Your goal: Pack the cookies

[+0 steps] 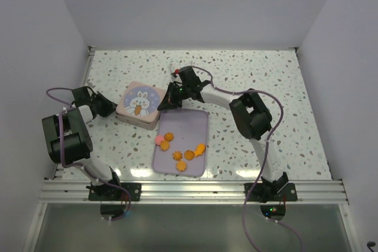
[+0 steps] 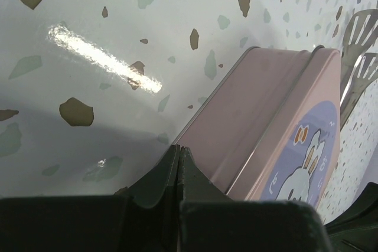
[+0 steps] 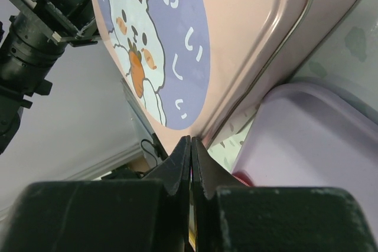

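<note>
At far left, left gripper (image 1: 112, 108) is fully closed and empty, tips at the left side wall of the pink bunny tin (image 1: 140, 105). Right gripper (image 1: 162, 105) is at the tin's right corner, also pinched closed on nothing. Cookies (image 1: 189, 154) lie loose on the lavender tray (image 1: 192, 125), just near-right of the tin.

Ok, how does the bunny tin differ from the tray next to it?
Colour: the bunny tin is pink with a rabbit picture on its lid; the tray is lavender. Shape: the tin is a square box, the tray a longer, shallow rectangle. State: the tin is closed, while the tray lies open with the cookies on it. Both have rounded corners and sit on the table.
</note>
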### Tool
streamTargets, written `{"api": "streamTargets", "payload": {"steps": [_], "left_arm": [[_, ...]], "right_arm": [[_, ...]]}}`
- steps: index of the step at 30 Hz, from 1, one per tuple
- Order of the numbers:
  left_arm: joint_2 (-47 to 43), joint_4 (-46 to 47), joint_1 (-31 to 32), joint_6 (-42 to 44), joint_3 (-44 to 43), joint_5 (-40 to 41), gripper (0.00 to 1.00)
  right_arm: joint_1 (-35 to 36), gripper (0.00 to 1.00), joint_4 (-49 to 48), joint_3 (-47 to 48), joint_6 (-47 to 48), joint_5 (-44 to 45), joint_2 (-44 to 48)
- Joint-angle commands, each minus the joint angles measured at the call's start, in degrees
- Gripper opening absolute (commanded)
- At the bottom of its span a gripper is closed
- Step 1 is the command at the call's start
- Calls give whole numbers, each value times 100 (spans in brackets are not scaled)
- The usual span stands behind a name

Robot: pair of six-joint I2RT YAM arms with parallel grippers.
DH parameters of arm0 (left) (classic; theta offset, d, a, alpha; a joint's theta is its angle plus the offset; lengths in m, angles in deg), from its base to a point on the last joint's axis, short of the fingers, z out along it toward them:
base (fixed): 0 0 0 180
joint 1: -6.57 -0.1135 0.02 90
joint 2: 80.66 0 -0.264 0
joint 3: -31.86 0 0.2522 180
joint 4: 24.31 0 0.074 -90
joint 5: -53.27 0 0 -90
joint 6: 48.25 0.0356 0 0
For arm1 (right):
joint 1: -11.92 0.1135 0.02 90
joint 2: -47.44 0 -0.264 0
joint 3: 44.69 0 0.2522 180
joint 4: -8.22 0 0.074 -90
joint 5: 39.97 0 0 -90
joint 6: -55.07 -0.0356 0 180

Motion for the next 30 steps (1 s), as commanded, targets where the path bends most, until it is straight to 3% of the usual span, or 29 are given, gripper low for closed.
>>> {"api": "streamTargets", "payload": {"steps": [1, 10, 16, 24, 30], "left_arm": [[74, 169, -30, 87, 78, -248, 0], [100, 90, -91, 149, 26, -301, 0], [39, -6, -162, 254, 34, -345, 0], [91, 2, -250, 325, 61, -433, 0], [100, -33, -267, 325, 34, -538, 0]], "right_arm": [[42, 0, -199, -69, -90, 202, 163], [33, 0, -164, -95, -99, 228, 321], [-389, 0, -620, -175, -406, 219, 550], [-899, 0, -1261, 264, -1065, 34, 243], [-961, 0, -1228, 940, -1189, 218, -345]]}}
